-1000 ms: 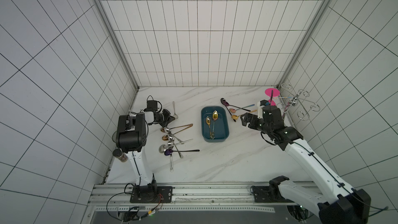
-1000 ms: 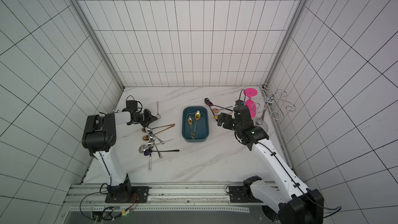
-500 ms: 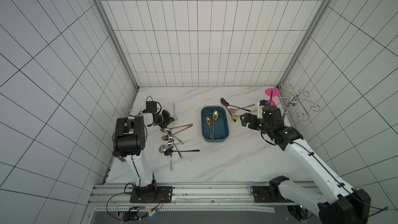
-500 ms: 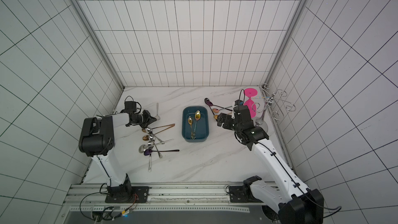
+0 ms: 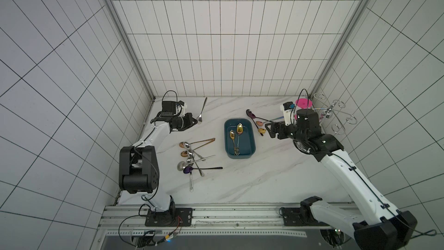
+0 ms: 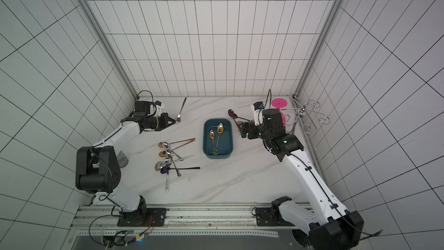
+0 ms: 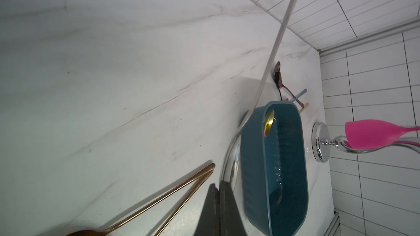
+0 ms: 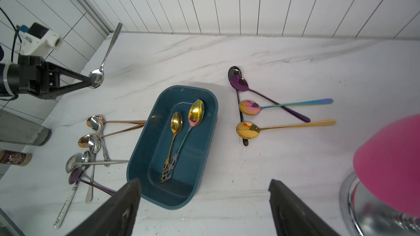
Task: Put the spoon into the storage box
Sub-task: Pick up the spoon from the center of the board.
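Steel spoon (image 5: 199, 117) pinched, left of the storage box (image 5: 248, 141)
We are clamping our left gripper (image 5: 195, 122) on the polished spoon's bowl; the smooth, round-cornered teal plastic box is sitting mid-table; our right gripper (image 8: 204, 185) is hanging, jaws spread wide, empty.

Bright, diffuse light, faint shadows on the worktop (image 5: 240, 188). Tile lines bow at both top views' edges. In the left wrist view the spoon (image 7: 264, 79) blurs, 6 to 1 o'clock.
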